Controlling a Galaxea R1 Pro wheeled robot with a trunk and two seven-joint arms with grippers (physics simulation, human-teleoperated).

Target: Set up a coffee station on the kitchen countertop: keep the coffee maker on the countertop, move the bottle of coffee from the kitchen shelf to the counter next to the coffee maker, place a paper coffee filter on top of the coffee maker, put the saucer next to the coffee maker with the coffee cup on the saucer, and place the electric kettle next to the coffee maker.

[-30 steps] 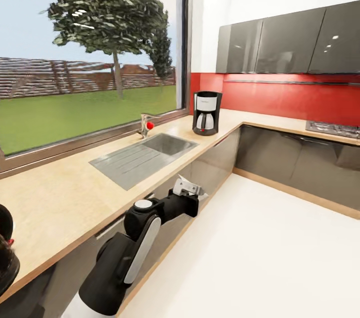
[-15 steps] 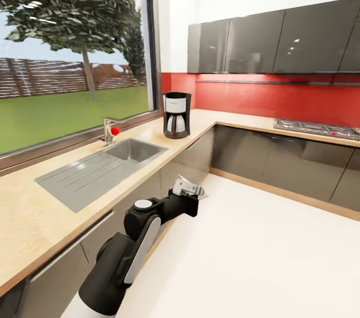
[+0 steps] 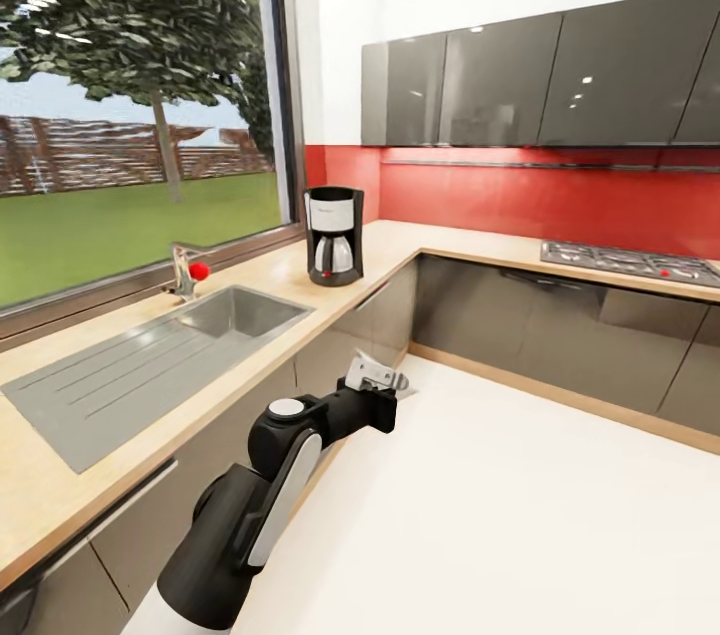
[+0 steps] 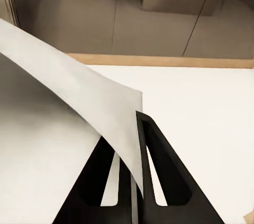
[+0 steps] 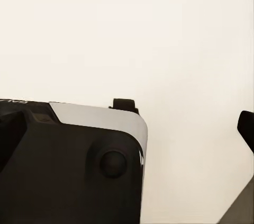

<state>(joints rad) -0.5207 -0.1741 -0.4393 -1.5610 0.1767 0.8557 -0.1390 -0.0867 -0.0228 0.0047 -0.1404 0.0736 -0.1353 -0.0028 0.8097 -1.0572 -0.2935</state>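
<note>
Fingers of my left arm [image 3: 378, 379] show in the head view pinching the white paper coffee filter [image 3: 372, 372], held low out over the white floor [image 3: 520, 515] in front of the grey cabinet fronts [image 3: 370, 335], well below the tabletop edge. From that same view I see the coffee maker [image 3: 333, 235] standing upright on the kitchen countertop [image 3: 400, 240] near the inner corner, just under the window [image 3: 130, 115], with the steel sink [image 3: 150, 355] and its tap with a red knob [image 3: 188, 272] further along toward me. Beyond the corner a gas hob [image 3: 630, 263] sits in the other run of the worktop, the red backsplash [image 3: 560, 195] and dark glossy wall cabinets [image 3: 540, 80] above it. In the left wrist view the two black fingers [image 4: 153, 171] stand close together with the filter [image 4: 69, 128] clamped between them; the sheet spreads wide toward the camera, its edge curved, and behind it I see cabinet fronts [image 4: 132, 17] and a wooden plinth strip [image 4: 169, 61] above the pale floor. In the right wrist view I see part of a black and grey housing [image 5: 74, 160] over the plain white floor [image 5: 159, 33], and two dark finger tips [image 5: 125, 105] set well apart, nothing between them.
</note>
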